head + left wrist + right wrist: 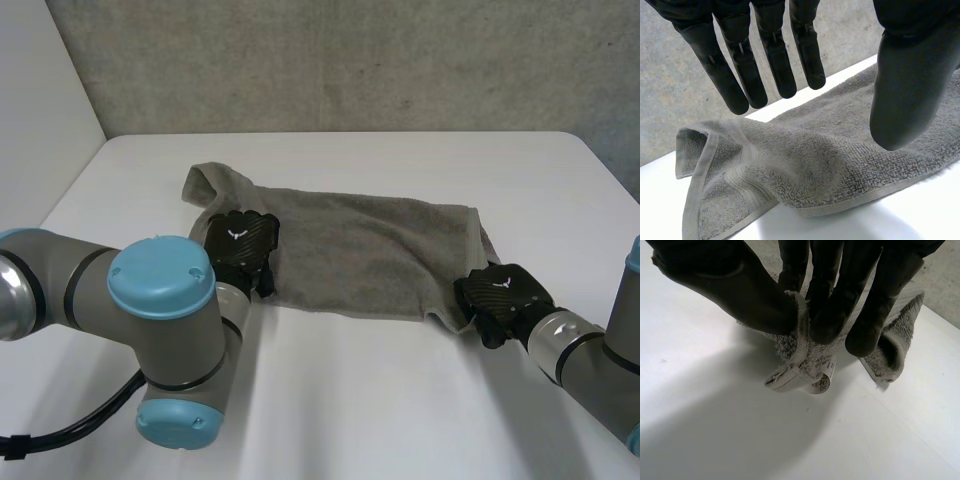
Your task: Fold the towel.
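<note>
Worktop (pixel 400 400): white, grey towel (pixel 370 250) spread out.
Left hand (pixel 240 240): over towel's left end, fingers (pixel 775 65) straight and wide.
Right hand (pixel 505 295): fingers (pixel 835 300) pinching near-right corner against thumb (pixel 740 295).

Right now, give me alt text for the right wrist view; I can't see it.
The right hand pinches a corner of the grey towel between thumb and fingers over the white table. A small white label shows at that corner.
</note>
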